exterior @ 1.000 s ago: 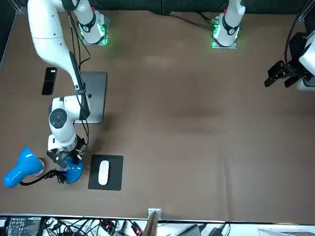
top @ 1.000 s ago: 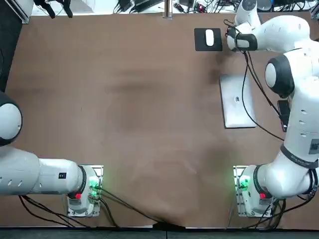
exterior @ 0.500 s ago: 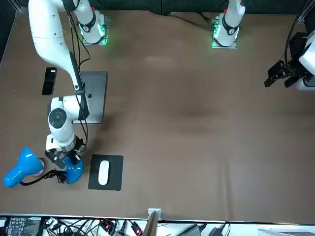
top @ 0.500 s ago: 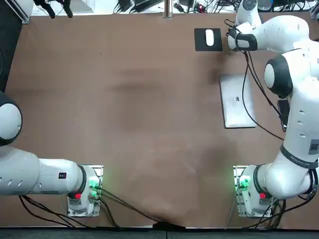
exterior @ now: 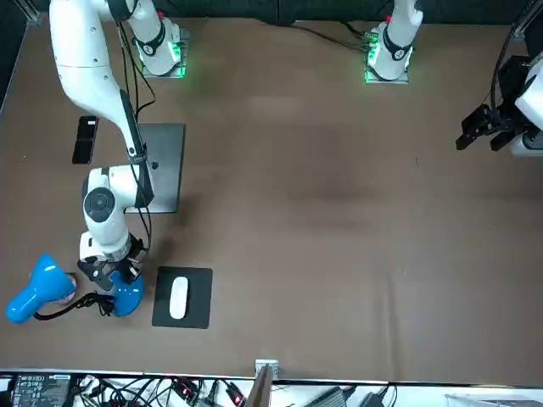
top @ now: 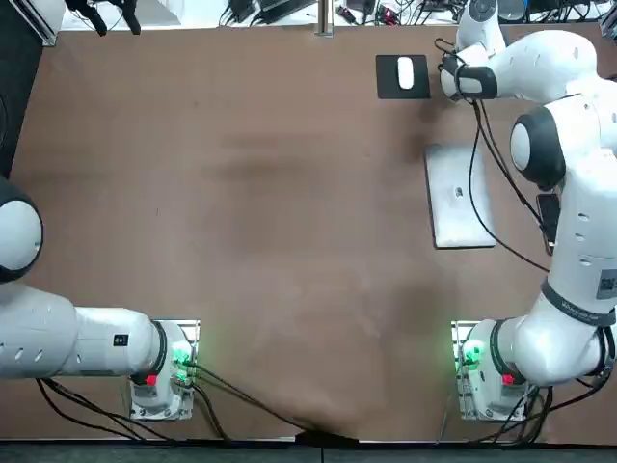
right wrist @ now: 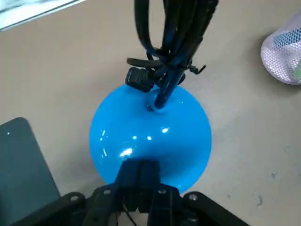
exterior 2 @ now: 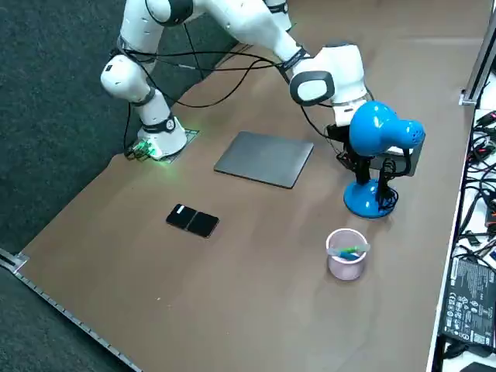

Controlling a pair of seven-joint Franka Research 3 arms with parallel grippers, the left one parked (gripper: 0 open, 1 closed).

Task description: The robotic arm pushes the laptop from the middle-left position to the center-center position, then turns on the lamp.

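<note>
The right gripper (right wrist: 141,170), fingers together, is held at the base of the lamp (right wrist: 150,134) by the far right corner of the table (top: 270,193), while the laptop (top: 461,196) is laid by the right edge, lengthwise toward the far edge, with bare surface leftward.

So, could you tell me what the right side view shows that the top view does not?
Only the side view shows the blue lamp, with the right end effector down by its base, and the cup. Only the top view shows the mouse. Both show the laptop, the phone and the right arm.
</note>
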